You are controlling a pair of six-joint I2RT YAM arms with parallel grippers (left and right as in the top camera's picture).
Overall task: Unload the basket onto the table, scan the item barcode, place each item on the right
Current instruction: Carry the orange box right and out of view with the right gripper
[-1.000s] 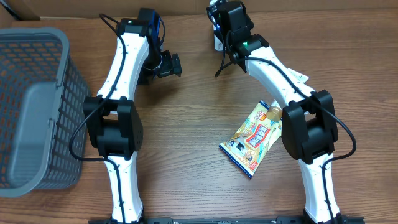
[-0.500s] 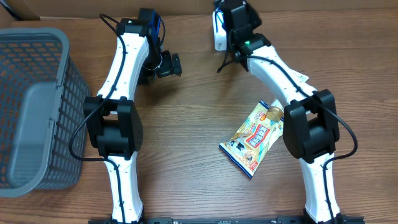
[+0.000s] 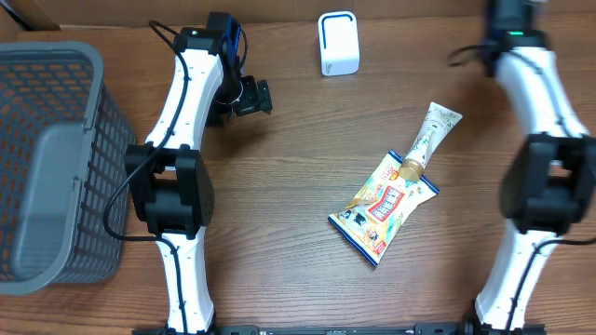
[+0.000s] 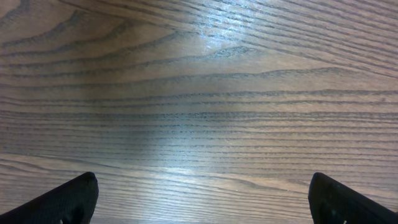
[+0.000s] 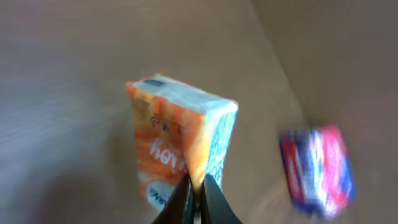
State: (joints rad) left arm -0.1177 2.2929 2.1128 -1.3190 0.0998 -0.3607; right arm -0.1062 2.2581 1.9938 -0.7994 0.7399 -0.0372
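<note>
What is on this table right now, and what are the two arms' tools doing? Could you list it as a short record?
left tool: open, empty, over bare wooden table
right tool: shut, pinching an orange packet by its edge
white box: likely the scanner, at the far edge
snack bag: lying flat, mid-table
tube: cap end meets the bag's top
gray basket: beside the left arm
red-and-blue pack: too blurred to identify

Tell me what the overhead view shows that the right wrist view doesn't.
Overhead only: grey basket, white scanner, snack pouch, tube, open left end effector. Right wrist only: right end effector shut on an orange pack; a blurred red-and-blue pack beyond. Both: the brown table.
</note>
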